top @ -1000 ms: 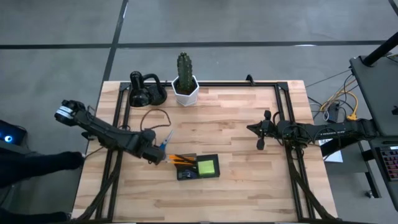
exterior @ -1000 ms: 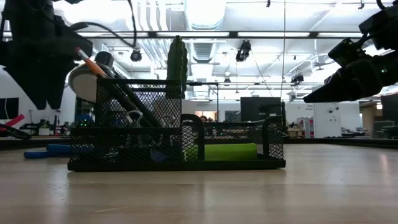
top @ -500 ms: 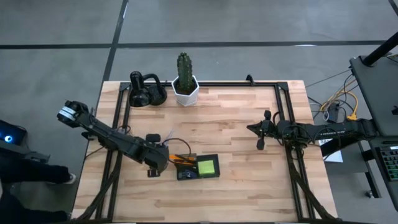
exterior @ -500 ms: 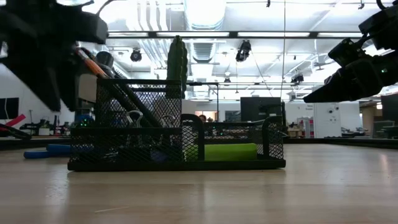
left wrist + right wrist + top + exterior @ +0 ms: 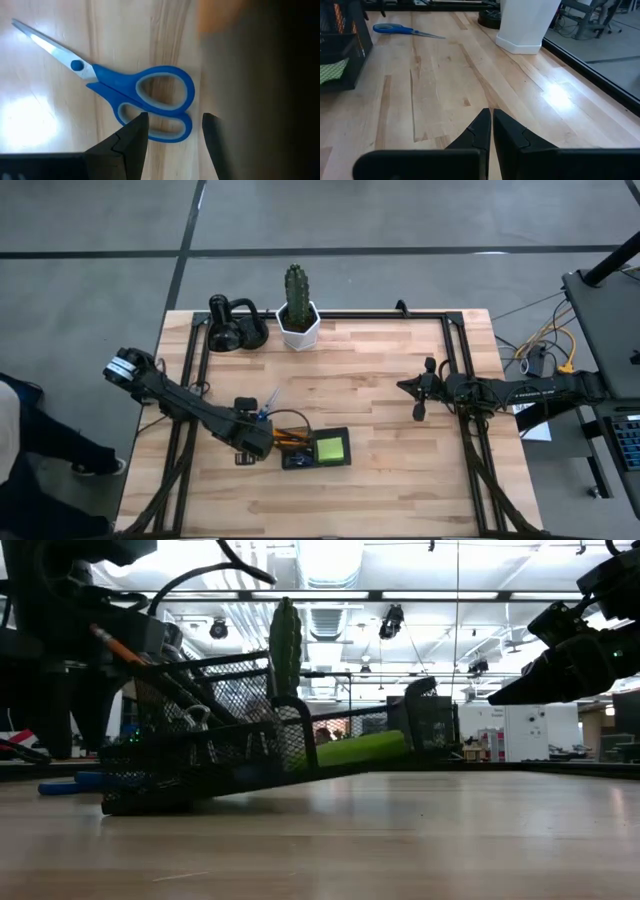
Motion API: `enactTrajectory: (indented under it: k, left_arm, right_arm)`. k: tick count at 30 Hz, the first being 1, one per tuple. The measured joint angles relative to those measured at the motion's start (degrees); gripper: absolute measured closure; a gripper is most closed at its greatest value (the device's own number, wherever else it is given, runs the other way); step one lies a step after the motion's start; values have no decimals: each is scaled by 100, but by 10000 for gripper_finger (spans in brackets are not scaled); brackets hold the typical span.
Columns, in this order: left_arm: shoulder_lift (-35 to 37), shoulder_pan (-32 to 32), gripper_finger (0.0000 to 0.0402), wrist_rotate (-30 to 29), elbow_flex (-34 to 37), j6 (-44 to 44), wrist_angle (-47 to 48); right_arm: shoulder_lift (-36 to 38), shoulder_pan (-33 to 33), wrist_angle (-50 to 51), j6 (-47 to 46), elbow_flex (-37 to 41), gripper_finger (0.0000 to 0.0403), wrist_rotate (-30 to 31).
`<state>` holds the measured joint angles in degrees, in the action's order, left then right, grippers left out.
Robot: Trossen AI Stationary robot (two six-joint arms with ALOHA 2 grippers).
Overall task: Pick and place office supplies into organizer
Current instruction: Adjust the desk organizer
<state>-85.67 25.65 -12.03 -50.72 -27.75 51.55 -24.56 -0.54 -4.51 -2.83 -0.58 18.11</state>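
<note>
The black mesh organizer stands tilted: its left bottom edge is on the table and its right end is raised. It holds orange pencils, dark pens and a lime-green pad. The blue-handled scissors lie flat on the table just left of it. My left gripper is open and points down, its fingertips on either side of the scissors' handle rings, hard by the organizer's left end. My right gripper is shut and empty, above the table's right part. My left gripper stands against the organizer's left end, fingers pointing down from above. The gripper's own body hides the place of contact. The organizer is tipped, left bottom edge on the table and right end lifted. Whether the fingers touch the scissors, I cannot tell.
A cactus in a white pot and a black rounded gadget stand at the far edge. A thin cable loop on my left gripper arches above the table left of centre. A person is beside the table's left side.
My left gripper has moved toward the near edge and the right, up against the organizer's left end. The organizer has tipped: its right end has lifted off the table while its left bottom edge has stayed down.
</note>
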Motion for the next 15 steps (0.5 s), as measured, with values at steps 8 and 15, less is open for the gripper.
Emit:
enactTrajectory:
  k: [8, 15]
  left_arm:
    - [31, -2, 231, -75, -218, -96, -67]
    - [31, -4, 231, -316, -574, -166, -750]
  right_arm:
    - [-1, 2, -1, -1, 0, 394, 0]
    - [-2, 2, -2, -4, 0, 394, 0]
